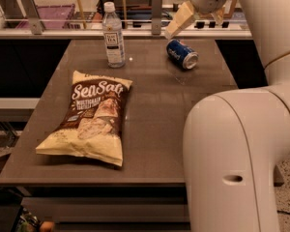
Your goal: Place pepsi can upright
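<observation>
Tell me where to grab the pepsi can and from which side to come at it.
Probably best: grip the pepsi can across the middle of its blue body, coming down from above. It lies on its side on the table, silver end toward the near right, leaving both curved sides free. The gripper hangs just above and behind it.
</observation>
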You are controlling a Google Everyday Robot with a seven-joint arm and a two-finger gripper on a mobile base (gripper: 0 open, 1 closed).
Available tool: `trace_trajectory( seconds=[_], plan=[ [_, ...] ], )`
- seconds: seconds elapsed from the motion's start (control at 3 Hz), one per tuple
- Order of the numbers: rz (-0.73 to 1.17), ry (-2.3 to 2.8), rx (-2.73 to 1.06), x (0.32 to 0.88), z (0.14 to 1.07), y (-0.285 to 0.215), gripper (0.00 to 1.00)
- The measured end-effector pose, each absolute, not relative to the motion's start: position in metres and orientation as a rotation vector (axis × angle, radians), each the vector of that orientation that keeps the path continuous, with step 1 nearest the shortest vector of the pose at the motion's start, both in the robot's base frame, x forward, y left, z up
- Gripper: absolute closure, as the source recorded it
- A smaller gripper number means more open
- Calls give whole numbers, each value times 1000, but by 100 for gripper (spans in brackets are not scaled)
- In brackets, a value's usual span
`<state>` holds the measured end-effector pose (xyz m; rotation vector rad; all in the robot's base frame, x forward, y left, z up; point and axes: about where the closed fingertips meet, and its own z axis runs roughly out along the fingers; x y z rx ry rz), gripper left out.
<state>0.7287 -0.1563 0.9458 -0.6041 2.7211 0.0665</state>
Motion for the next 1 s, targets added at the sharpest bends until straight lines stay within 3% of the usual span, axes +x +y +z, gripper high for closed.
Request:
trace_trajectory(
  seconds=[1.0],
  plan=[
    [122, 2772, -591, 740, 914, -150, 0]
  ],
)
